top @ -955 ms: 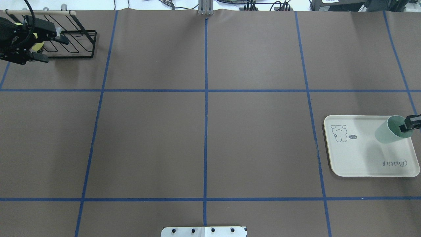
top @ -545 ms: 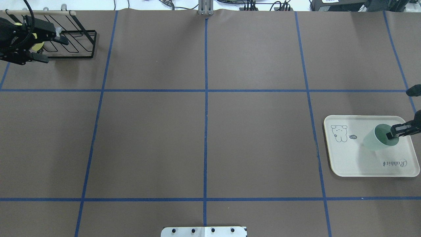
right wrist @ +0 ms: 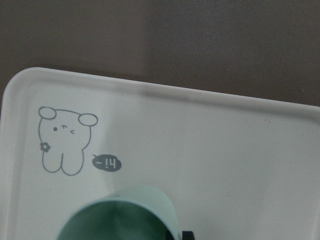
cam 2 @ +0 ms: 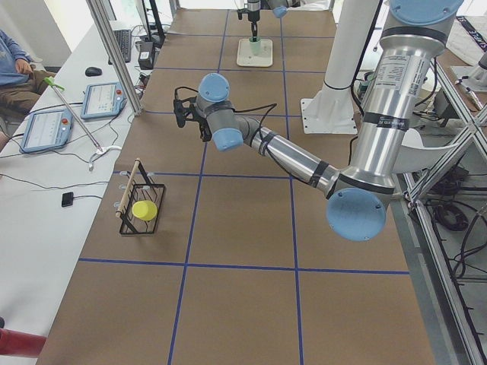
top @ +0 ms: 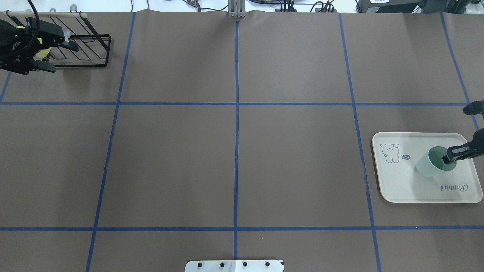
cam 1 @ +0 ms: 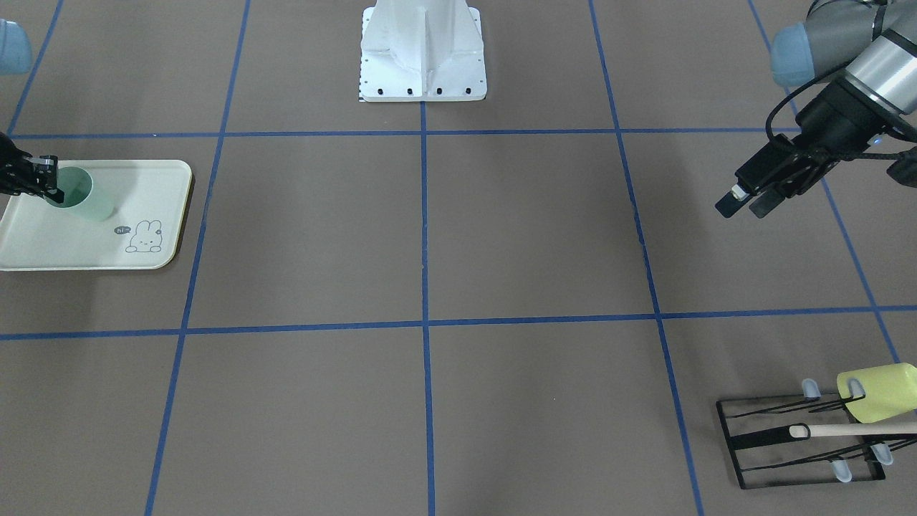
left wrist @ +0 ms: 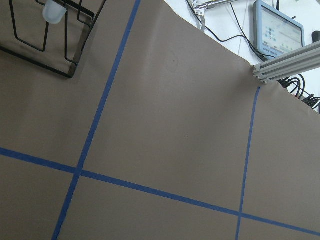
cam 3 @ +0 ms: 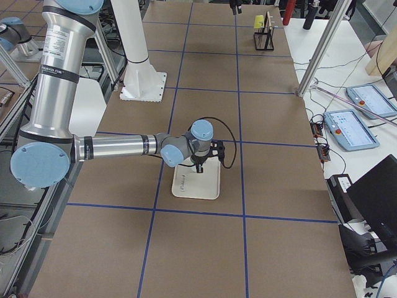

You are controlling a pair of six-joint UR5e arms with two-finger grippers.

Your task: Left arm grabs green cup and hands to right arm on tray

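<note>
The pale mint-green cup [top: 430, 168] is on the right half of the cream tray [top: 401, 181], upright and slightly tilted. My right gripper [top: 452, 155] is shut on its rim, one finger inside the cup. The front-facing view shows the same grip [cam 1: 49, 183] on the cup [cam 1: 84, 201] on the tray [cam 1: 43, 244]. The right wrist view shows the cup's rim [right wrist: 130, 215] and the tray's bunny drawing [right wrist: 65, 142]. I cannot tell whether the cup's base touches the tray. My left gripper [top: 60, 57] is open and empty at the far left, beside the rack.
A black wire rack [top: 87, 49] with a wooden rod stands at the far left corner and holds a yellow-green cup [cam 1: 877, 393]. The robot's white base plate [cam 1: 423, 57] is at the near middle edge. Blue tape lines cross the brown table.
My right gripper has carried the green cup from the tray's right edge leftward and toward the robot, and lower. The left arm has hardly moved.
</note>
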